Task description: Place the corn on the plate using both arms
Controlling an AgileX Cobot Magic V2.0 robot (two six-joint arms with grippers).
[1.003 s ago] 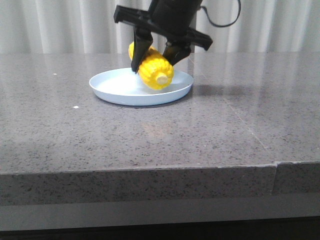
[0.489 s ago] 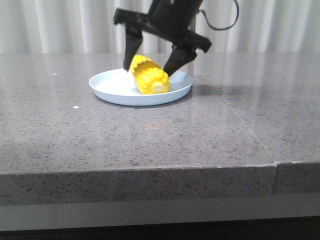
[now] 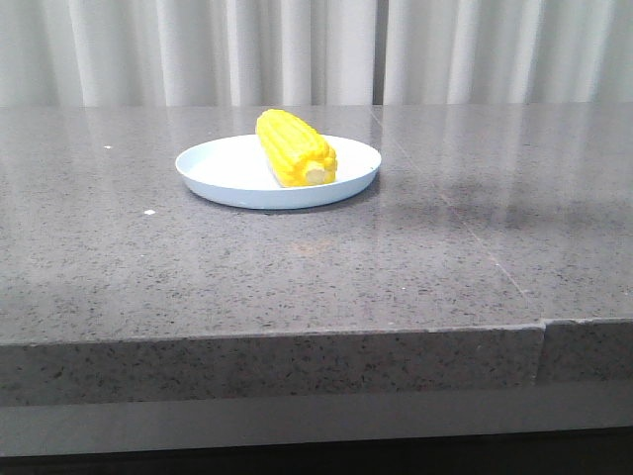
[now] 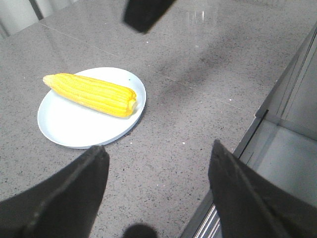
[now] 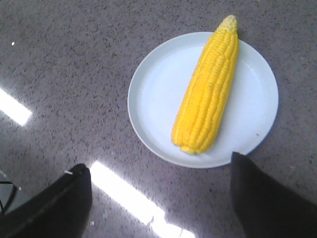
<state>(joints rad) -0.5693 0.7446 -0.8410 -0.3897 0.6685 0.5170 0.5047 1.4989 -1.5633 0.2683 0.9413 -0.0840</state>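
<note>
The yellow corn (image 3: pixel 293 148) lies on the pale-blue plate (image 3: pixel 218 170) at the table's middle back, its pale cut end facing the camera. No gripper shows in the front view. In the left wrist view the corn (image 4: pixel 91 93) lies on the plate (image 4: pixel 64 130), and my left gripper (image 4: pixel 157 148) is open and empty, high above the table and off to the side of the plate. In the right wrist view the corn (image 5: pixel 208 89) lies across the plate (image 5: pixel 158 99), and my right gripper (image 5: pixel 158 171) is open and empty, raised above the plate's edge.
The grey speckled stone table (image 3: pixel 297 267) has a front edge with a seam at the right (image 3: pixel 542 327). The left wrist view shows the table's edge and a grey frame beside it (image 4: pixel 282 124). A dark part of the other arm (image 4: pixel 143 12) shows above the table. White curtains hang behind.
The gripper that held the corn over the plate opened, left the corn lying on the plate, and rose out of the front view.
</note>
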